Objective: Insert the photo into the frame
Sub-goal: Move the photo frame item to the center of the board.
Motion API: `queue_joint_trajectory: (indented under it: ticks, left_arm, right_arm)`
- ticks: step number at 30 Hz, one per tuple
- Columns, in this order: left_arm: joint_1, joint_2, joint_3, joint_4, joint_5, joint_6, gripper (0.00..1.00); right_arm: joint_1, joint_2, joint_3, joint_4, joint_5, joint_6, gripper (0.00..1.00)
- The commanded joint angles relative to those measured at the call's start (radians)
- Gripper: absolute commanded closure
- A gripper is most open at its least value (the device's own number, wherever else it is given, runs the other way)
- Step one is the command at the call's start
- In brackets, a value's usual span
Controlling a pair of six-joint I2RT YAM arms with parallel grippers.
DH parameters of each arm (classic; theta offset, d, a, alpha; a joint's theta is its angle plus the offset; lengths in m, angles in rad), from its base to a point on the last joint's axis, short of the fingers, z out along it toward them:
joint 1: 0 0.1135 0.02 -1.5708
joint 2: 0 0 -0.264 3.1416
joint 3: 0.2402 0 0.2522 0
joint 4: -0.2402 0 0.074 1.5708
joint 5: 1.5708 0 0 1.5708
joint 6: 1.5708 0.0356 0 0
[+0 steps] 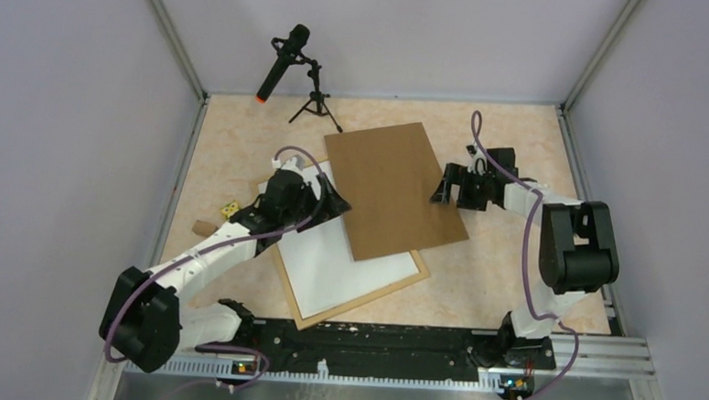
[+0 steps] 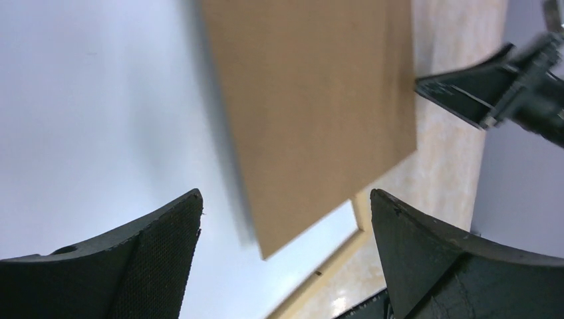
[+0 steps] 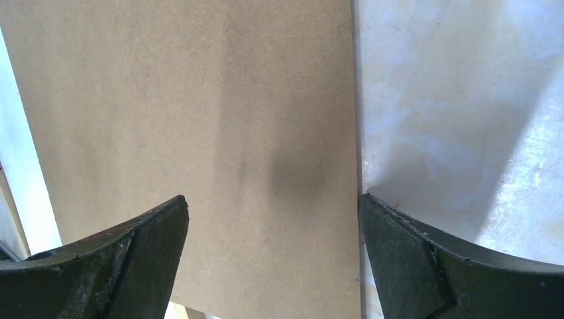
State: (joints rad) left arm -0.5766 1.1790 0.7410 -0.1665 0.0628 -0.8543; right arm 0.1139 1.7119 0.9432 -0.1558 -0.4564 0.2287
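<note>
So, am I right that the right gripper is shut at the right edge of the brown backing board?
Not quite: the right gripper is open, fingers spread at the right edge of the brown backing board, as the right wrist view shows.

Lab cell (grey walls (image 1: 63, 102), microphone (image 1: 283, 61)).

brown board (image 2: 312, 113) overlapping white sheet (image 2: 100, 119); jaws apart

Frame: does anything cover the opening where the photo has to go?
Yes. The brown backing board lies slantwise over the far right part of the frame, and a white sheet fills the rest of its opening.
</note>
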Motion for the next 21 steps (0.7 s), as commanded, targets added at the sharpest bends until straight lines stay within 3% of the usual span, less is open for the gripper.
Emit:
queue_joint_trajectory:
  ticks: [1, 11, 21]
  left_arm:
    - [0.137, 0.014, -0.111, 0.223, 0.165, -0.033, 0.01]
    - [0.225, 0.304, -0.053, 0.412, 0.362, -0.033, 0.09]
    - [0.225, 0.496, -0.045, 0.651, 0.479, -0.137, 0.33]
  right_arm:
    - [0.003, 0.057, -0.010, -0.014, 0.021, -0.001, 0.02]
    - [0.003, 0.089, -0.007, -0.004, 0.026, -0.012, 0.02]
    - [0.003, 0.133, 0.000, 0.027, -0.021, -0.006, 0.02]
